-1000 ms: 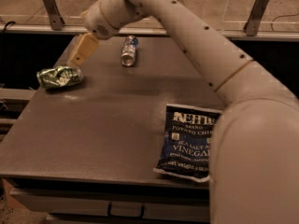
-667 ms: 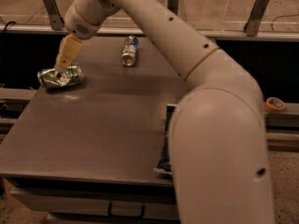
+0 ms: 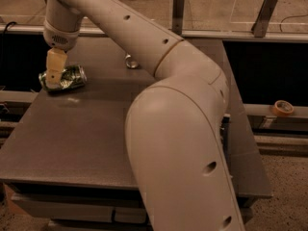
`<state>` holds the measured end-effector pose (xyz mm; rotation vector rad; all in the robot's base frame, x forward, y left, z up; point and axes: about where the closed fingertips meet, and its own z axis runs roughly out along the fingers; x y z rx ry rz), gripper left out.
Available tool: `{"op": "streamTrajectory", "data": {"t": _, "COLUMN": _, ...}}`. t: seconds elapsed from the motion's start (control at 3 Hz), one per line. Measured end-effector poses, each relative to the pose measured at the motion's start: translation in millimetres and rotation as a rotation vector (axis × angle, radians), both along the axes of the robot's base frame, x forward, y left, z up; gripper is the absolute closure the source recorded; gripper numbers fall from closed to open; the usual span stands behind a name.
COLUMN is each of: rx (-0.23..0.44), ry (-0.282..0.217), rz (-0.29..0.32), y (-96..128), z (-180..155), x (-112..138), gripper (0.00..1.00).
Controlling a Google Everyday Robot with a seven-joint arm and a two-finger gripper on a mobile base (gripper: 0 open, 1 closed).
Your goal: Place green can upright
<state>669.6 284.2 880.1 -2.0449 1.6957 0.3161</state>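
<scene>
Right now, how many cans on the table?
2. Green can on its side near the table's left edge, gripper at it; second can partly behind the arm, which may hide more.

One close, raised view looks down past the arm (image 3: 183, 143) at the table (image 3: 72, 143), gripper (image 3: 55, 75) far left.

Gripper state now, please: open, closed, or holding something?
Gripper: at the green can, which lies on its side at the left of the table; open, closed or holding cannot be told.
</scene>
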Motion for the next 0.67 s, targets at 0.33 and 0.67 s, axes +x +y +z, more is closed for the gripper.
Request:
{"op": "streamTrajectory", "data": {"t": 0.33, "rx": -0.098, "ry": -0.004, "rz": -0.030, "y": -3.7, "z": -11.8, "x": -3.4, "gripper": 0.00}}
{"op": "streamTrajectory", "data": {"t": 0.67, "rx": -0.162, "ry": -0.002, "rz": -0.051, "y": -7.2, "z": -19.6, "x": -7.6, "gripper": 0.18}}
